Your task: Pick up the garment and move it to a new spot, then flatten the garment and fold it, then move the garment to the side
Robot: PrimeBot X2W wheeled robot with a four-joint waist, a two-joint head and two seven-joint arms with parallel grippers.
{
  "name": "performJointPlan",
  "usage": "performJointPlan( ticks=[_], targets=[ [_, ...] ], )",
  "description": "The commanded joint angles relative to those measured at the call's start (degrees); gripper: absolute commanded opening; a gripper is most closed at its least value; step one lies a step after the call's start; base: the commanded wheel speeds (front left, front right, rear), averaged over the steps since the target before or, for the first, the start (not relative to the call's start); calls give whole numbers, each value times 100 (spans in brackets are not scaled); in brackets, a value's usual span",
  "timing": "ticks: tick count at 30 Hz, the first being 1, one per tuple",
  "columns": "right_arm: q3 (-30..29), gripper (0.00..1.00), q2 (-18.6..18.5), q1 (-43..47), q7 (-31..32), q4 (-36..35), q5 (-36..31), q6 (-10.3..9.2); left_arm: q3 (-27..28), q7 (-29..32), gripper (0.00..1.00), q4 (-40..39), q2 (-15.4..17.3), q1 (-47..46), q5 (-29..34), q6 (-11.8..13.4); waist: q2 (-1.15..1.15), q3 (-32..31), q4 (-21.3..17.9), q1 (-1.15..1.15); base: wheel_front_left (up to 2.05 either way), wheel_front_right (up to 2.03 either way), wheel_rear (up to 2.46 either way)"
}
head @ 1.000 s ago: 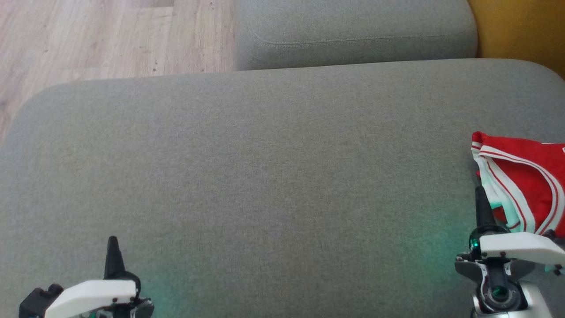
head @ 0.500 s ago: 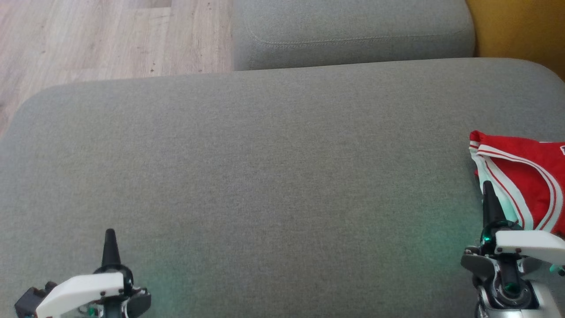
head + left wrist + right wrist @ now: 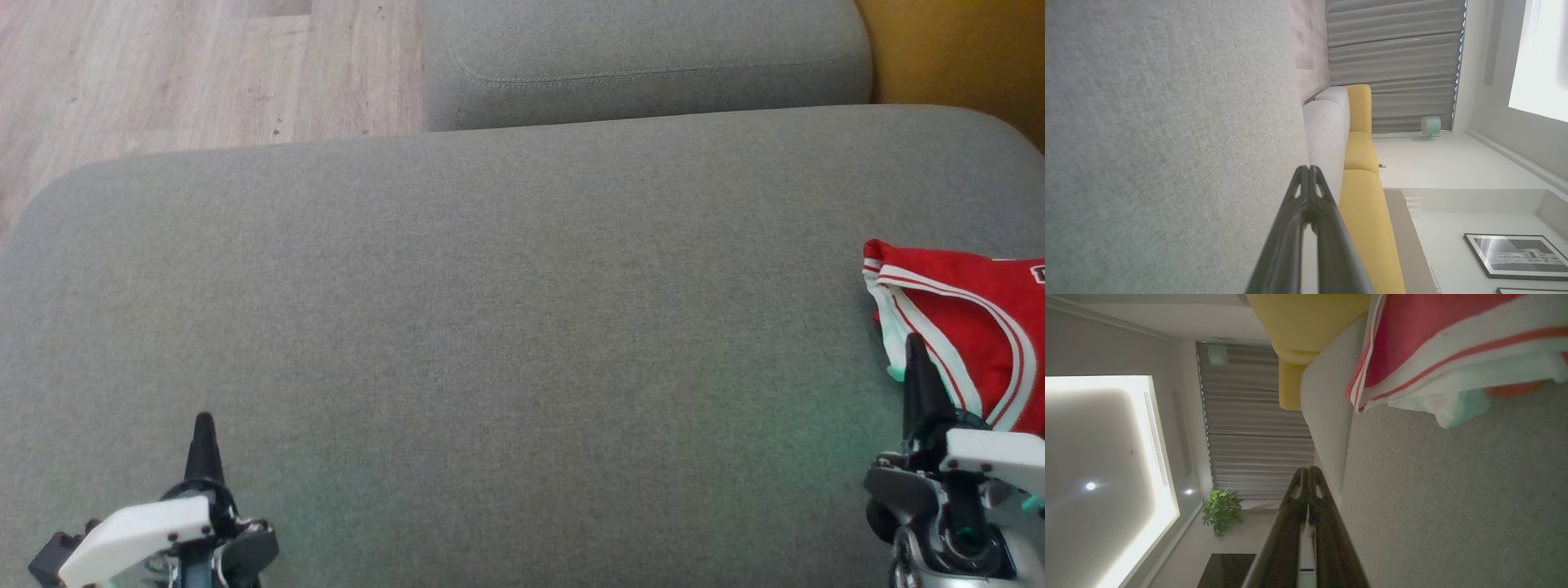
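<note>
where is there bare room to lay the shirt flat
The seat cushion is bare from its left edge to the garment, between the far cushion and the left gripper. Crowded at the right edge: garment by the right gripper.

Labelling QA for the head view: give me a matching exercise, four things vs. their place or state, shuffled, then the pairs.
1 garment
2 left end effector
3 right end effector
4 wooden floor

a far, upper left
b lower left, shut, over bare grey cushion
c red and white, at cushion's right edge
d lower right, shut, beside the garment

Pairs: 1-c, 2-b, 3-d, 4-a
</note>
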Motion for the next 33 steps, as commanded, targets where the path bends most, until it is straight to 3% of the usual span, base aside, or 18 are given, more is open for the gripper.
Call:
performJointPlan(
  ticks=[1,6,33],
  targets=[
    [65,0,-26,-130,97,-287,230,-4,234,69,0,-229,36,-354,-223,-64,0,0,-6,0,0,0,0],
    [23,0,-27,-116,173,-365,514,-4,260,145,0,-267,37,-382,-532,-89,0,0,-19,0,0,0,0],
    [23,0,-27,-116,172,-365,515,-4,260,144,0,-268,37,-382,-532,-89,0,0,-19,0,0,0,0]
  ],
)
